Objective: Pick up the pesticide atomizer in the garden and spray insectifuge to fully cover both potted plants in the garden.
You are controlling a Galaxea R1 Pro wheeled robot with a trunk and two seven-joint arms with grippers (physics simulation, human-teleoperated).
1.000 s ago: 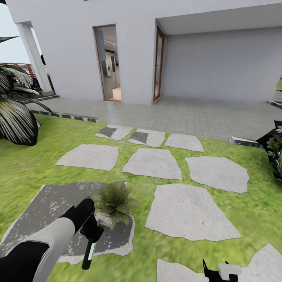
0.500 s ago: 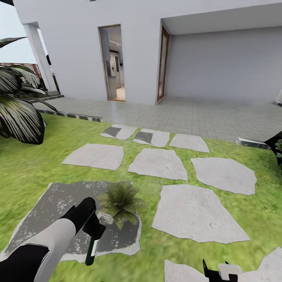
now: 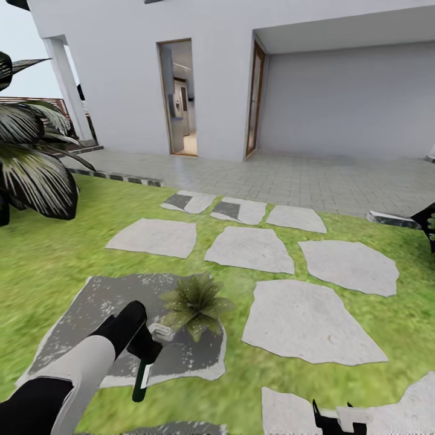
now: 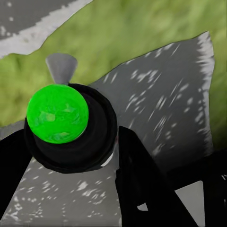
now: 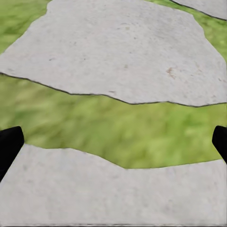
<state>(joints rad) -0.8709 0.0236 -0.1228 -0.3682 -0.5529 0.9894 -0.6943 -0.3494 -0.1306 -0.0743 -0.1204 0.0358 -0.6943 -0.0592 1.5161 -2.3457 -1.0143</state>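
Left tool gripping pesticide atomizer, beside potted plant

We see the garden under flat, even daylight, with no hard shadows on the lawn around the stepping stones. The white house wall behind them is bright but without glare; the recessed porch beside it is a shade greyer. The grass is smeared and soft, most of all toward the picture's edges. In the left wrist view the green-topped bottle is crisp, the ground past it streaked. The right wrist view is mildly blurred throughout.
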